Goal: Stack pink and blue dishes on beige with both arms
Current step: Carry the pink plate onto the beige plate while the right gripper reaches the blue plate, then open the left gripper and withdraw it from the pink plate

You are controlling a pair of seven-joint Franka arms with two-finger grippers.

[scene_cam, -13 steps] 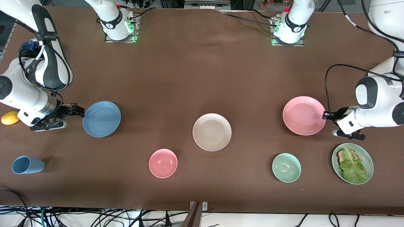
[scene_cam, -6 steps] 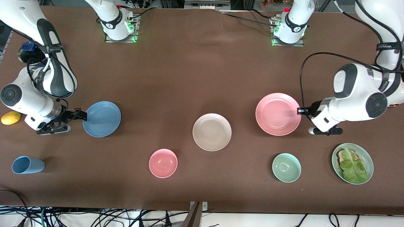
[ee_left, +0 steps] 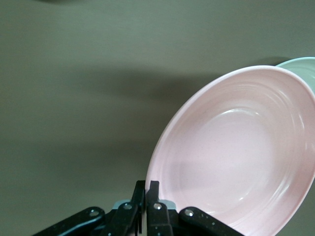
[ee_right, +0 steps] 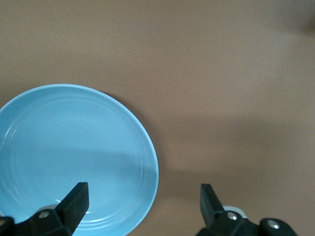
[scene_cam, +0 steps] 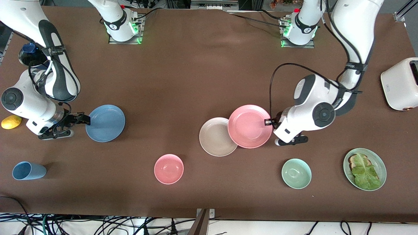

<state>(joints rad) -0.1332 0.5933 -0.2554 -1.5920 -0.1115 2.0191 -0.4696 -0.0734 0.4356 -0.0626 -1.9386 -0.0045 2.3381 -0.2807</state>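
Observation:
My left gripper (scene_cam: 268, 122) (ee_left: 146, 190) is shut on the rim of the pink plate (scene_cam: 249, 126) (ee_left: 236, 152). It holds the plate above the table, where it overlaps the edge of the beige plate (scene_cam: 215, 137) on the side toward the left arm's end. The beige plate lies at the table's middle. The blue plate (scene_cam: 105, 123) (ee_right: 74, 157) rests on the table toward the right arm's end. My right gripper (scene_cam: 85, 119) (ee_right: 142, 201) is open at its outer rim. The rim's edge lies between the spread fingers, with no contact visible.
Nearer the camera stand a pink bowl (scene_cam: 168, 168), a green bowl (scene_cam: 296, 173), a blue cup (scene_cam: 28, 170), and a green oval plate (scene_cam: 380, 164) with toast and lettuce. A lemon (scene_cam: 11, 121) lies by the right arm. A white toaster (scene_cam: 401, 83) stands at the left arm's end.
My left arm has carried the pink plate from the left arm's end toward the middle, so it now overlaps the beige plate. The right gripper edged toward the blue plate, then held still.

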